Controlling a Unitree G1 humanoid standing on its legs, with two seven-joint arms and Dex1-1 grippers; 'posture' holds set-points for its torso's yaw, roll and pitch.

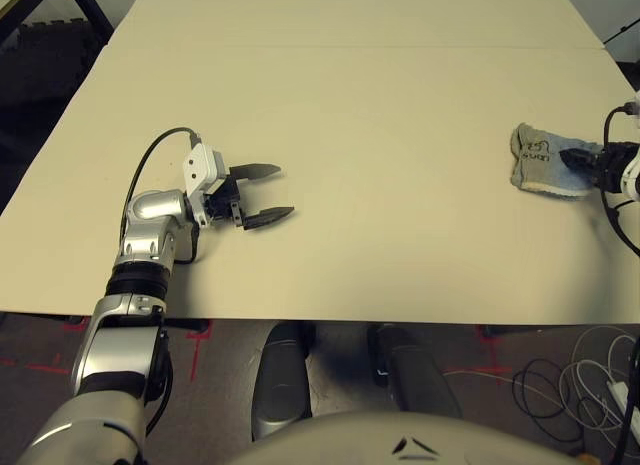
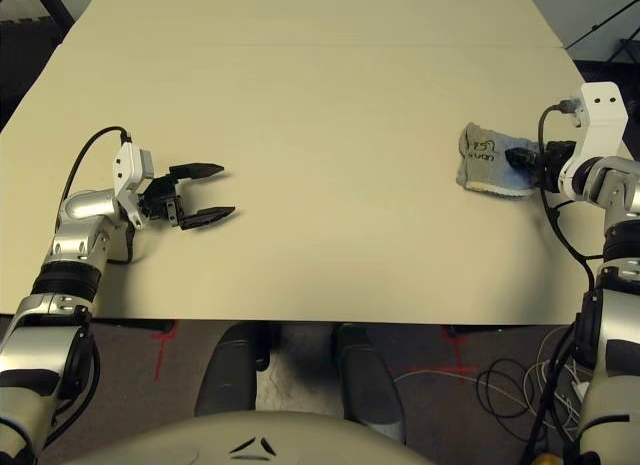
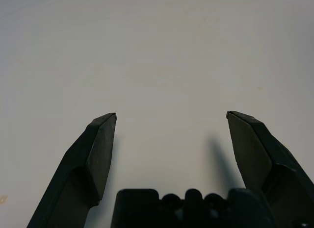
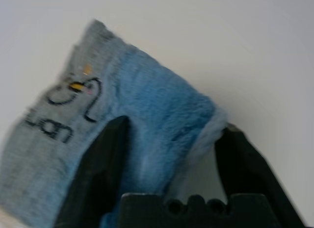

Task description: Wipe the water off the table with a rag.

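So we've got one rag (image 2: 495,161) lying at the right middle of the head view, close to the bench's (image 2: 330,115) right edge. Our right end effector (image 2: 525,160) sits right at the rag's right-hand end, fingers spread wide with the cloth between them, not clamped on it as far as we can tell. The rag's long axis runs roughly left-right. Our left end effector (image 2: 205,193) hovers wide apart and empty at middle left, well away. We can't make out any water smears anywhere.
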